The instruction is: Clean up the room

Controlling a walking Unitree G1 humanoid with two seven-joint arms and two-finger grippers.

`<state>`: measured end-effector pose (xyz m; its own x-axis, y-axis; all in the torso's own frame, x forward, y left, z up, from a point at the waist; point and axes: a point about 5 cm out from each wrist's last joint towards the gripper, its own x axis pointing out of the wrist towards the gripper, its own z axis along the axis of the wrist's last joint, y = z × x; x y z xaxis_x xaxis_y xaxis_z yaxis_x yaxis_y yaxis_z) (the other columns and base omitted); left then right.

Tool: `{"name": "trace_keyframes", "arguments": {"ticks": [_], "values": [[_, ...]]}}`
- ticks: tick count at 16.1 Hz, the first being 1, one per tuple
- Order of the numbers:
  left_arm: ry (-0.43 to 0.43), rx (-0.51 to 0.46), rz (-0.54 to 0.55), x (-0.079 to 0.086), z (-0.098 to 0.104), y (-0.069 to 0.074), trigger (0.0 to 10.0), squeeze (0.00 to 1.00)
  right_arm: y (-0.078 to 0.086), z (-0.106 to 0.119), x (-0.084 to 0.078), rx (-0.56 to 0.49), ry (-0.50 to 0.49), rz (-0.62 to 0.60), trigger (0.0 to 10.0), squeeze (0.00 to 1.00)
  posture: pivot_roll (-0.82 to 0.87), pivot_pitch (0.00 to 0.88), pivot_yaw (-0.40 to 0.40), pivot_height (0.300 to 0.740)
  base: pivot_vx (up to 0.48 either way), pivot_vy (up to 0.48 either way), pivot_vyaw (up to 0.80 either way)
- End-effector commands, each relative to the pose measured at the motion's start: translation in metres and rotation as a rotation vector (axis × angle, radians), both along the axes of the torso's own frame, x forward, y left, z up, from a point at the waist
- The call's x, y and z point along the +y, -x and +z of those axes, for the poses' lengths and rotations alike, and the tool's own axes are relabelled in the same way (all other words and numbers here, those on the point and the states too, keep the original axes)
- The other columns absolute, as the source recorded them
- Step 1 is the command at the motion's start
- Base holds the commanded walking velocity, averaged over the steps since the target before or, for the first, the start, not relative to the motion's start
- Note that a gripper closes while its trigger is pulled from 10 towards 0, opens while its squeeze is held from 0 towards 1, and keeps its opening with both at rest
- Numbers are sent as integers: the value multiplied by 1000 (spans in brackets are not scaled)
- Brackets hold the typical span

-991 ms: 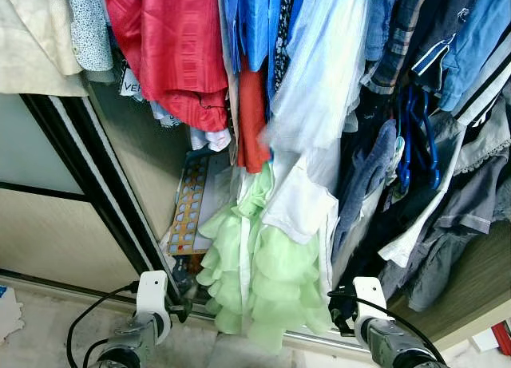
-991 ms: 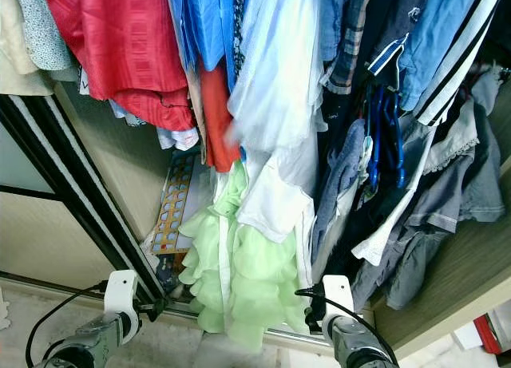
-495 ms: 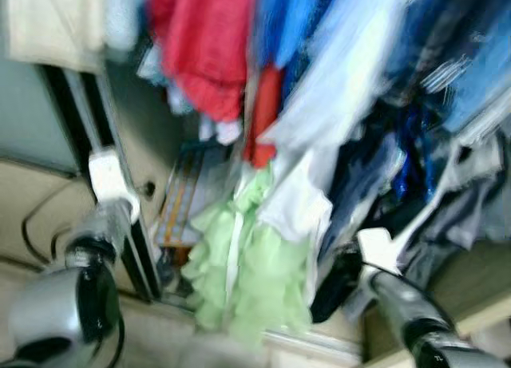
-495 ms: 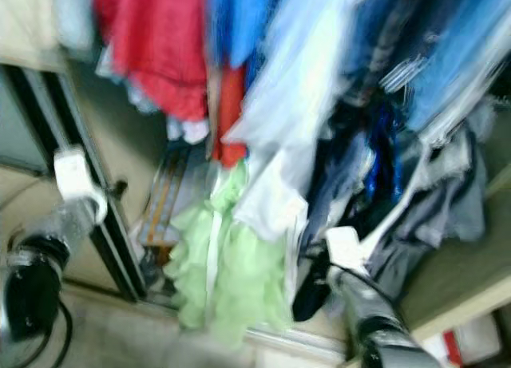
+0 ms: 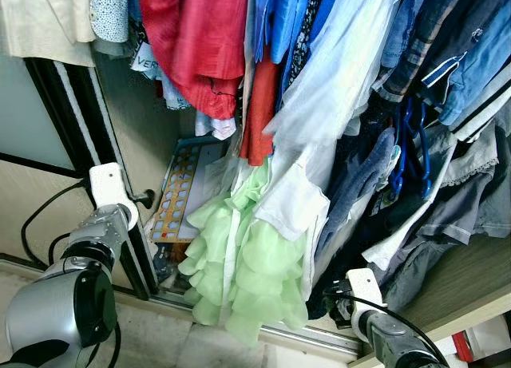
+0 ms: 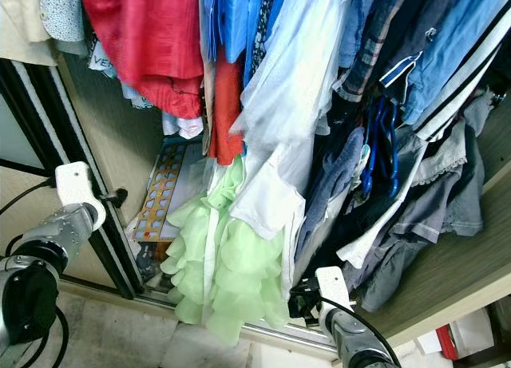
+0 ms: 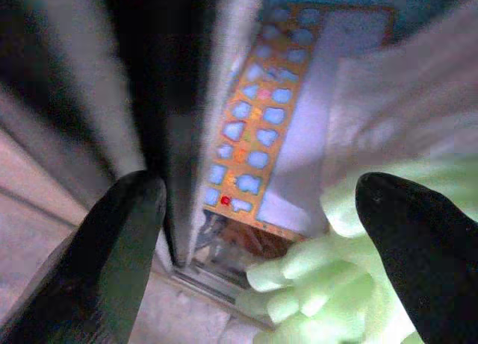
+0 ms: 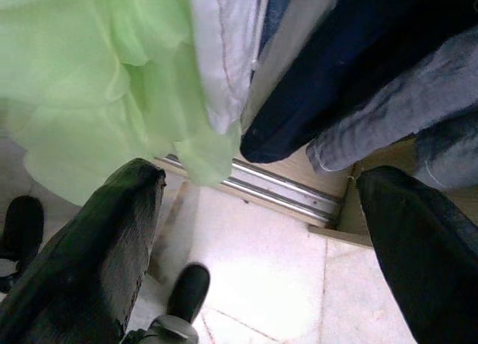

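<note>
Wardrobe point(image 5: 136, 136) w/ its sliding door point(image 5: 56, 120) pushed aside is what you're facing; take the black door frame point(image 5: 84, 144) as your ref. Hanging clothes crowd the space to the robot's right of that frame: red shirt point(image 5: 200, 41) nearest it up top, blue garments point(image 5: 279, 17) next, then a pale sheer dress point(image 5: 335, 73), then denim and plaid shirts point(image 5: 447, 33) farthest from the frame. Lower down, a light green ruffled dress point(image 5: 247, 264) hangs close to the frame, its hem reaching the floor track point(image 8: 284, 187). A white garment point(image 5: 295, 200) lies against the green one, on the side away from the frame; dark navy and grey clothes point(image 5: 447, 224) sit beyond that. Blue hangers point(image 5: 415, 144) dangle among the dark clothes. A orange-and-blue patterned board point(image 5: 180, 200) leans inside the wardrobe just past the frame, behind the green dress.

Your left gripper point(image 7: 261, 210) is raised right at the frame, fingers point(image 7: 123, 239) spread wide, holding nothing; one finger sits on the door side, the other point(image 7: 418, 247) over the green ruffles. Your right gripper point(image 8: 261, 232) is low, well away from the frame, near the track below the dark clothes, fingers also wide apart and empty. Tiled floor point(image 8: 261, 284) lies below it.
</note>
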<state>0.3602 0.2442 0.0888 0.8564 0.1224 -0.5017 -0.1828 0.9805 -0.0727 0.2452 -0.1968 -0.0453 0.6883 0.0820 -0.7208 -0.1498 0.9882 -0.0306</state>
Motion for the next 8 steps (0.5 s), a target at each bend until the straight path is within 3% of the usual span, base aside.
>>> {"name": "trace_keyframes", "arguments": {"ticks": [1, 3, 5, 8], "values": [[-43, 14, -72, -4, 5, -4, 10000, 0, 3, -1, -2, -9, 16, 25, 10000, 0, 73, 0, -105, 740, 0, 0, 0], [-75, 27, -92, -4, 6, -4, 10000, 0, 9, -4, -5, -3, 18, 28, 10000, 0, 80, 0, -102, 740, 0, 0, 0], [-91, 34, -72, -2, 6, -4, 10000, 0, -23, 14, 12, -27, 16, 32, 10000, 0, 83, 0, -101, 740, 0, 0, 0], [-98, 0, 27, 4, 10, -5, 10000, 0, -33, 22, 17, -61, 39, 43, 10000, 0, 86, 0, -103, 740, 0, 0, 0]]}}
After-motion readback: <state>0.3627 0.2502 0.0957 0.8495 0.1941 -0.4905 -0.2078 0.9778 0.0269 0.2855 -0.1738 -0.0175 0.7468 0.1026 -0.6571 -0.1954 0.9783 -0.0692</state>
